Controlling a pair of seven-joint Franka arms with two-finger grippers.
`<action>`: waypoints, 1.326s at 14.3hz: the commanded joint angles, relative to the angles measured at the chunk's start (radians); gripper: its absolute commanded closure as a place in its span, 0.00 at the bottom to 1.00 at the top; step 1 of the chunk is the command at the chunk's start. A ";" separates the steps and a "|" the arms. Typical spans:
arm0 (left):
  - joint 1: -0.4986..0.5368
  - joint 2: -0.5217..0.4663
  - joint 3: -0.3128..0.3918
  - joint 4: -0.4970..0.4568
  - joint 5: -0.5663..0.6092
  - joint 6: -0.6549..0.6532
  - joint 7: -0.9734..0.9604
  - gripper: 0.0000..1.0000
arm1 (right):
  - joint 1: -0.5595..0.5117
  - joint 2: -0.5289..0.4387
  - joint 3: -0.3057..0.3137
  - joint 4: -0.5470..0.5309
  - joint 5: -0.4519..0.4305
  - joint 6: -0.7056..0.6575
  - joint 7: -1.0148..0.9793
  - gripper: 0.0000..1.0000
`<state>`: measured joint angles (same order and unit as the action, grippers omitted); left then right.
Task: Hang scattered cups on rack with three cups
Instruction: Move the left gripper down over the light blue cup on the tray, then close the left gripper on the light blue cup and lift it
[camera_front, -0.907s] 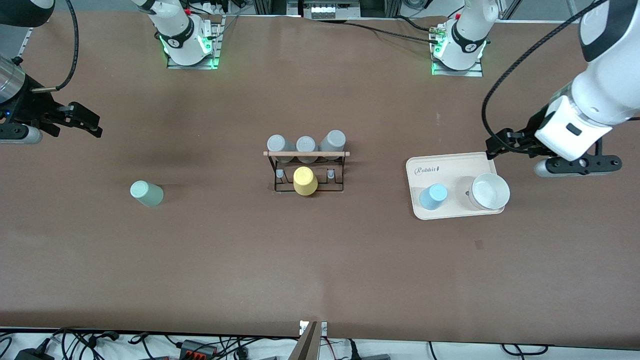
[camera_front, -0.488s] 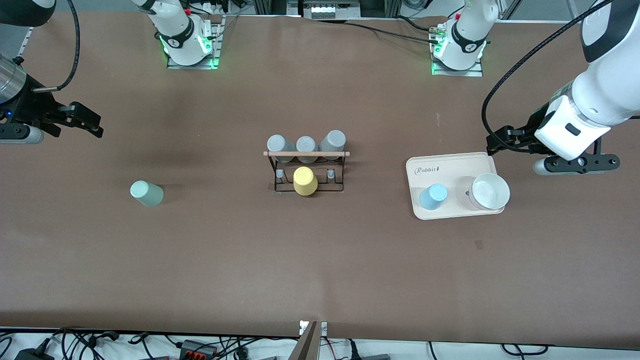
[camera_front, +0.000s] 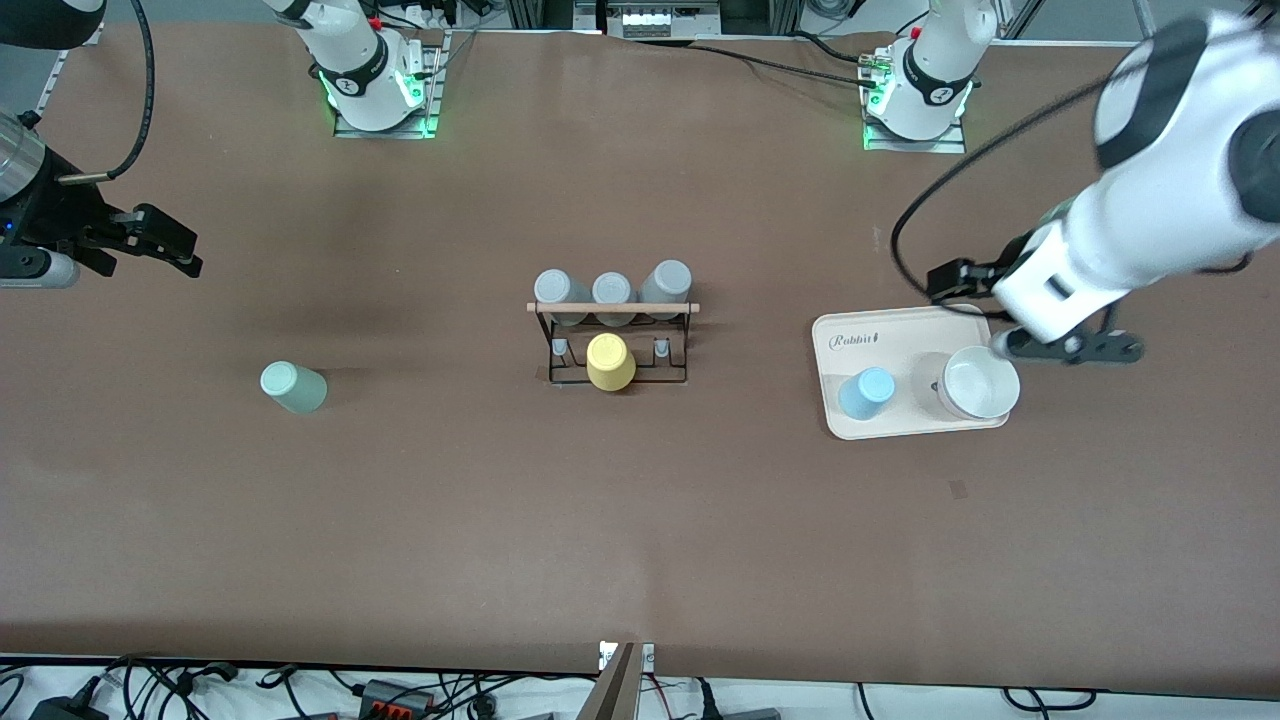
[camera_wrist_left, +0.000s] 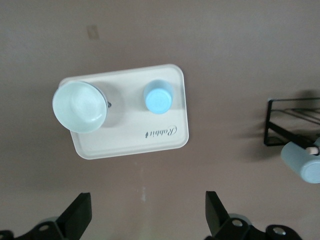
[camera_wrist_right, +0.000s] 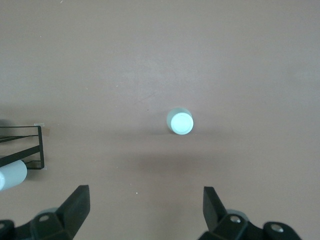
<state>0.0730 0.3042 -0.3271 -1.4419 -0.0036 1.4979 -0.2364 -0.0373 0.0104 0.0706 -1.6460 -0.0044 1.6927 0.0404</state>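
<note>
Reach stage, nothing gripped yet. Left gripper (camera_front: 955, 283) wide open, over tray (camera_front: 890, 325) edge near blue cup (camera_front: 865, 392). Right gripper (camera_front: 165, 240) wide open, waits; green cup (camera_front: 292, 387) on table below. Rack (camera_front: 612, 335) mid-table. Next, I'd say: descend, straddle blue cup.

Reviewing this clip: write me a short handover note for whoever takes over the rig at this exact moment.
Left pincer: open, empty, over the table edge of the beige tray.
Right pincer: open, empty, waiting over bare table at the right arm's end.
Blue cup: upside down on the tray beside a white bowl.
Sage-green cup: upside down on the table, toward the right arm's end.
Rack: mid-table, three grey cups and a yellow cup on it.
Done: nothing picked yet. Left: hang both scattered cups on the rack.
</note>
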 joint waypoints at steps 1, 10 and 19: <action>0.005 0.146 -0.003 0.020 -0.003 -0.011 0.014 0.00 | -0.001 0.013 0.006 0.029 -0.005 -0.024 0.012 0.00; -0.019 0.329 0.005 -0.076 0.026 0.246 0.009 0.00 | -0.003 0.013 0.006 0.026 -0.005 -0.039 0.018 0.00; -0.027 0.378 0.002 -0.129 0.083 0.366 0.009 0.00 | 0.000 0.013 0.005 0.029 -0.034 -0.039 0.018 0.00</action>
<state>0.0503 0.6799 -0.3261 -1.5646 0.0589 1.8494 -0.2364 -0.0384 0.0151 0.0691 -1.6410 -0.0098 1.6705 0.0405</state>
